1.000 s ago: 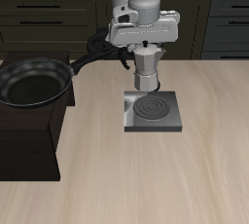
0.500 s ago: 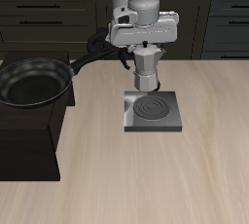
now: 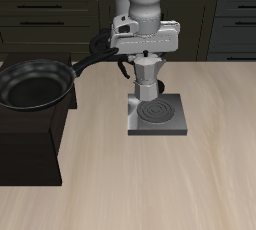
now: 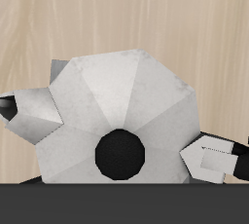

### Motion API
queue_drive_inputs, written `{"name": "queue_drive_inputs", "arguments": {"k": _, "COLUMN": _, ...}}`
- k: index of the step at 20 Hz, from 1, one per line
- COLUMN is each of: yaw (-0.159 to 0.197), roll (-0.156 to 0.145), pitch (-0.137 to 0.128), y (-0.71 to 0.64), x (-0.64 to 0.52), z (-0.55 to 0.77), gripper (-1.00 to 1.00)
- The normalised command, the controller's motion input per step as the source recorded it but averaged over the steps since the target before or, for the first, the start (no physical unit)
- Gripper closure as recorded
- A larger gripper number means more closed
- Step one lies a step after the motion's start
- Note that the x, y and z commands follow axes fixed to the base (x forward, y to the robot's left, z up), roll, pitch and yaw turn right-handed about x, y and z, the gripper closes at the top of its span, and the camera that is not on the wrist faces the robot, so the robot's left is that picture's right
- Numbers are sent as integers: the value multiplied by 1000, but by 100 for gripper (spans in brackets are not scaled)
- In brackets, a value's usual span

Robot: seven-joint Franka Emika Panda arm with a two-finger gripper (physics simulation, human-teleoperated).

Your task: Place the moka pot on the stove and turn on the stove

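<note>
We had the pot (image 3: 148,77) lifted clear of the table, the gripper (image 3: 148,50) holding its body from above. It hung just over the back edge of the stove (image 3: 157,115), not yet centred on the coil, so we judged the carry nearly done and the placing still to come. The knob at the stove's back edge looked untouched, so switching on also remained. The pot stood upright, long axis vertical; its handle seemed to point toward the pan (image 3: 38,81), though we could not be sure. From the wrist we saw its lid (image 4: 122,111) squarely below.
</note>
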Motion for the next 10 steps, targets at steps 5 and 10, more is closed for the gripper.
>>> {"name": "queue_drive_inputs", "arguments": {"k": 5, "yaw": 11, "roll": -8, "pitch": 7, "y": 41, "x": 115, "z": -59, "gripper": 100}}
{"name": "queue_drive_inputs", "arguments": {"k": 10, "yaw": -16, "roll": 10, "pitch": 16, "y": 90, "x": 72, "z": -19, "gripper": 100}}
